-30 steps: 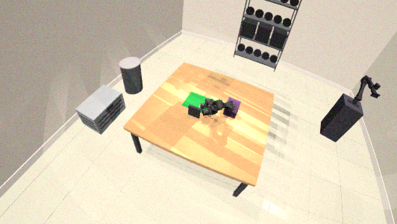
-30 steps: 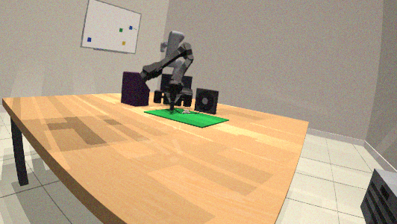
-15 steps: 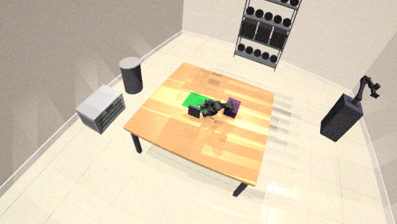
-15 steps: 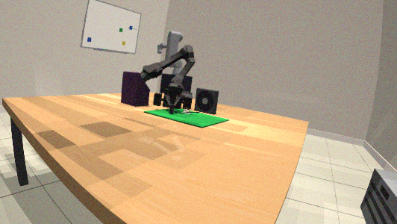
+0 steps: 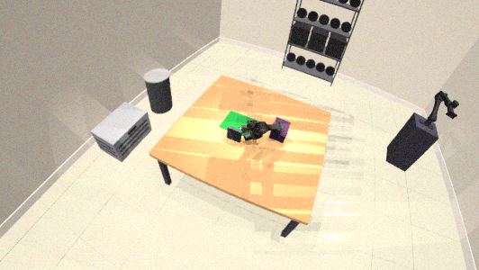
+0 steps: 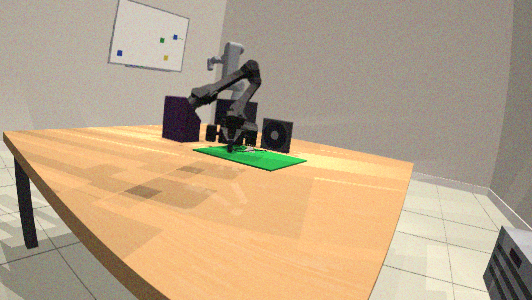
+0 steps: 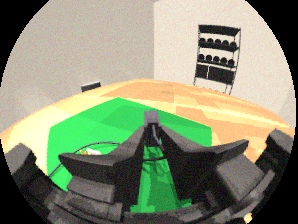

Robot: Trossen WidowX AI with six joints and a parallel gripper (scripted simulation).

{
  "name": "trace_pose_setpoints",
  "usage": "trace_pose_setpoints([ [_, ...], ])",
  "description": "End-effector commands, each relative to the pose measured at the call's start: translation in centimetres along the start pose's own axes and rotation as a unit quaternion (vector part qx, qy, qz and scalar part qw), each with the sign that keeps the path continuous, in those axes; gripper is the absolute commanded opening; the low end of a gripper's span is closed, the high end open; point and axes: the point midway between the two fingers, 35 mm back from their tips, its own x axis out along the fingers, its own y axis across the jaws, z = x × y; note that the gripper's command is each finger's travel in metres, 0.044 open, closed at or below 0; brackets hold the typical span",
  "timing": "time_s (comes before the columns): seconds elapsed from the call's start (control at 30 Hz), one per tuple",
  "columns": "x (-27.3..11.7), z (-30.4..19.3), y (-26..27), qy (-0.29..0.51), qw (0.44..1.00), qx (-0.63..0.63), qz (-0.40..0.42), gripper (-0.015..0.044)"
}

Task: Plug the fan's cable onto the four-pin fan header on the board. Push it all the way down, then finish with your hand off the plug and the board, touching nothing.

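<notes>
One cable plug (image 7: 151, 118) sits pinched in the nearly closed tool (image 6: 230, 148) (image 7: 152, 128), above the green board (image 5: 234, 121) (image 6: 270, 161) (image 7: 75, 131); alignment seems in hand, next needing a straight press onto the board's header.

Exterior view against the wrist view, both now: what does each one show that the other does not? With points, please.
Only the exterior view: the whiteboard (image 6: 140, 32) on the wall, the upright fan (image 6: 274, 135) with its round face, and the dark purple block (image 6: 176, 120) by the arm's base.

Only the wrist view: the small grey plug (image 7: 151, 117) clearly readable at the fingertips, and the black shelf rack (image 7: 219, 30) against the wall. In the exterior view the plug is too small to make out.

Both: the green board (image 6: 280, 161) (image 7: 70, 132), the wooden table (image 6: 250, 215) (image 7: 232, 125) and the gripper (image 6: 230, 148) (image 7: 152, 128).
</notes>
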Motion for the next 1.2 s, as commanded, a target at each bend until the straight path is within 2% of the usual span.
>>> trace_pose_setpoints([
  [0.0,-0.01,0.02,-0.02,0.0,1.0,-0.001,0.0,0.0],
  [0.93,-0.01,0.02,-0.02,0.0,1.0,-0.001,0.0,0.0],
  [1.1,0.0,0.0,0.0,0.0,1.0,0.0,0.0,0.0131],
  [1.17,0.0,0.0,0.0,0.0,1.0,0.0,0.0,0.014],
])
